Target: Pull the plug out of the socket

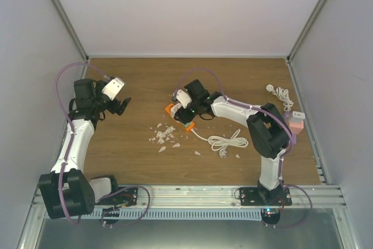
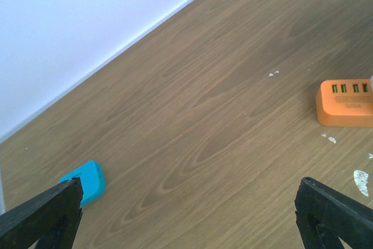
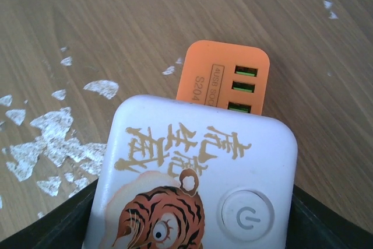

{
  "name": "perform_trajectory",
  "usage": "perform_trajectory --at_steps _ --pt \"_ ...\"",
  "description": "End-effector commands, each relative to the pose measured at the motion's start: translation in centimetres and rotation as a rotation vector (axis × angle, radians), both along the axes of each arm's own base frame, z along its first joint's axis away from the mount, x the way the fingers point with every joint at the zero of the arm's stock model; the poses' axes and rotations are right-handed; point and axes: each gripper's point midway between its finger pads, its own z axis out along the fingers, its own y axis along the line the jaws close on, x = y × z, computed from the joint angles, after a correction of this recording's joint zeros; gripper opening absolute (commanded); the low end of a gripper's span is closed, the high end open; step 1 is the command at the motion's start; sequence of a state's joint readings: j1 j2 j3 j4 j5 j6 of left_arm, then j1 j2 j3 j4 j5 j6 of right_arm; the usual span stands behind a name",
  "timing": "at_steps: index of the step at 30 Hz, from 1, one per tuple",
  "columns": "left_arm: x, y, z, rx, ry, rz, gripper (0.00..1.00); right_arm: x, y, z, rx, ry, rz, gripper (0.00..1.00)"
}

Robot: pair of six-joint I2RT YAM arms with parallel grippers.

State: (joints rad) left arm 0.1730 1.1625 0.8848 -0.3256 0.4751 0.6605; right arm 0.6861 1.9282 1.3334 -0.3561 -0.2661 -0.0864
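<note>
Plug (image 3: 192, 173), white and tiger-printed, is clasped at both sides by the right gripper (image 1: 184, 111) against the orange socket (image 3: 224, 74), which is largely hidden behind it, its pins unseen and its near end cut off, while the left gripper (image 2: 187, 186) is held wide open well left of the socket.

Top view looks down; wrist views (right closest) share the orange socket (image 2: 344, 109).
</note>
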Motion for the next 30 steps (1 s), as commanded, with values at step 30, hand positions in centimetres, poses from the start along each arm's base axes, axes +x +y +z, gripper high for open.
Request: perform_trajectory --at_steps 30 --pt "-10.7 -10.0 -5.6 -0.255 0.206 -0.619 0.99 -10.8 1.3 0.9 0.066 -0.125 0.726 0.78"
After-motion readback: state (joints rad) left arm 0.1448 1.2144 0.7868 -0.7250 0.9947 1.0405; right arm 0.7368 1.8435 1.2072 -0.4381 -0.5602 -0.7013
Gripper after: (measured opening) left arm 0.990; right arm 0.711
